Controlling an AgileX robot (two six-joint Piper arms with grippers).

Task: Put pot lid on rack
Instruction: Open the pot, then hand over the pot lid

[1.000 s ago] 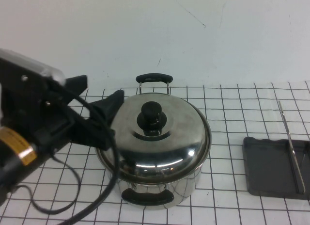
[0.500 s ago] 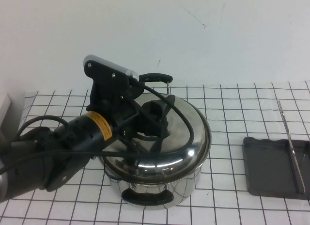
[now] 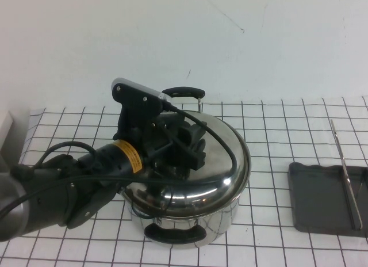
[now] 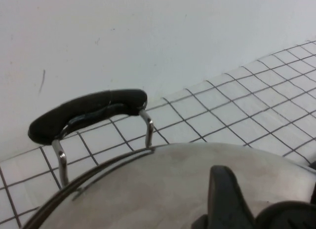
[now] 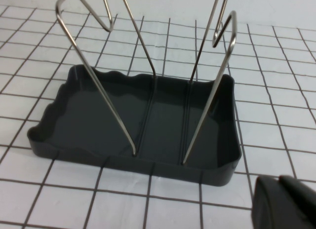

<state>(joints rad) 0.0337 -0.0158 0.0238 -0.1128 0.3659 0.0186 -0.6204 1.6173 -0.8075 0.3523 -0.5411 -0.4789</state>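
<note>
The pot lid [image 3: 221, 163] sits closed on the pot [image 3: 190, 221], with the left gripper [image 3: 185, 145] down on its crown where the black knob lies. From the high view the gripper's black fingers [image 3: 195, 147] bracket the centre of the dome, but the knob itself is hidden beneath them, and it cannot be told whether the fingers have clamped on it or merely stand around it. The left arm [image 3: 69, 186] reaches in from the robot's left, low across the gridded table [image 3: 276, 123], its black cable looping over the lid's shiny steel.

In the left wrist view, one dark finger [image 4: 224, 197] rises against the brushed dome [image 4: 148, 189], and beyond the lid's rim the pot's far handle [image 4: 89, 113] stands on its two wire legs, black grip on top, against the white wall. The pot's near handle [image 3: 175, 234] shows at the front of the steel body in the high view.

The rack [image 3: 322, 201] lies well apart from the pot, on the robot's right, a dark grey tray with a thin metal bar [image 3: 345, 172] slanting up from it. The right wrist view looks down on the rack [image 5: 143, 160] from close by, its wire hoops [image 5: 98, 76] rising from the tray floor and nothing resting in it. Of the right gripper [image 5: 286, 202] only a dark corner shows in that view, near the tray's edge; it is shut and empty.
</note>
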